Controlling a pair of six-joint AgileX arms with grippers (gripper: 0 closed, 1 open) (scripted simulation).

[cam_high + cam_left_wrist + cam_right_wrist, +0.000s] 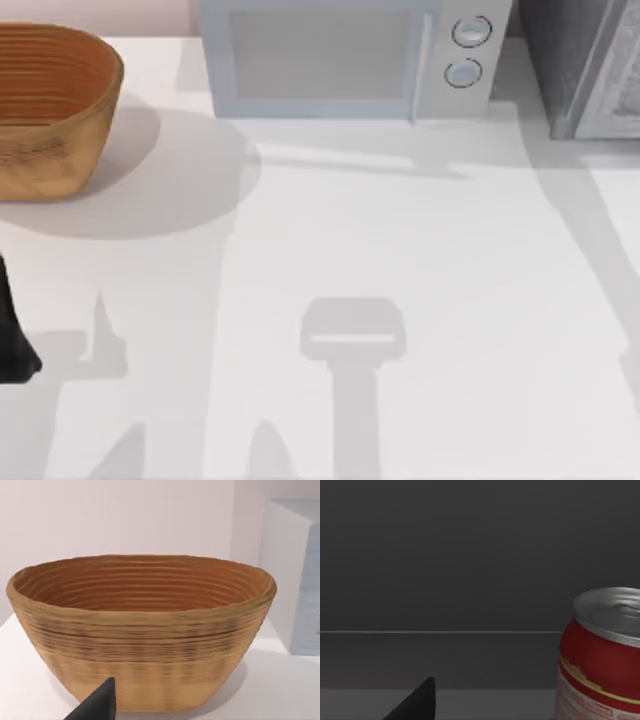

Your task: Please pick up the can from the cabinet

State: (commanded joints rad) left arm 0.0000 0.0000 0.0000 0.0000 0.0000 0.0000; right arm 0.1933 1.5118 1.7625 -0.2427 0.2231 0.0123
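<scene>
Inside the cabinet [445,555], right gripper: one dark matte fingertip [417,702], wedge-shaped, showing in the right wrist view; whether the fingers are apart or together cannot be told. Cabinet interior: dark grey, smooth, flat back wall meeting a flat floor at one straight seam.

Can [602,657]: one, standing upright on the cabinet floor, apart from the fingertip. Cylindrical, red glossy body with a yellow band and a pale printed panel below it; brushed silver lid with a raised rim.

Left gripper: one dark wedge-shaped fingertip [97,705] in the left wrist view, close before the basket; finger state cannot be told. One dark piece of the left arm [12,335] sits at the left edge of the worktop in the top view.

Basket [50,110]: one, oval, woven in ribbed horizontal coils, tan outside, warmer orange-brown inside, walls flaring upward. Stands at the far left of the worktop.

Microwave [345,55]: one, boxy, pale grey, smooth door panel, two round knobs stacked at its right. Stands at the back, centre.

Cabinet exterior [585,60]: one, grey, at the far right corner.

Worktop [420,300]: white, smooth, flat.
</scene>
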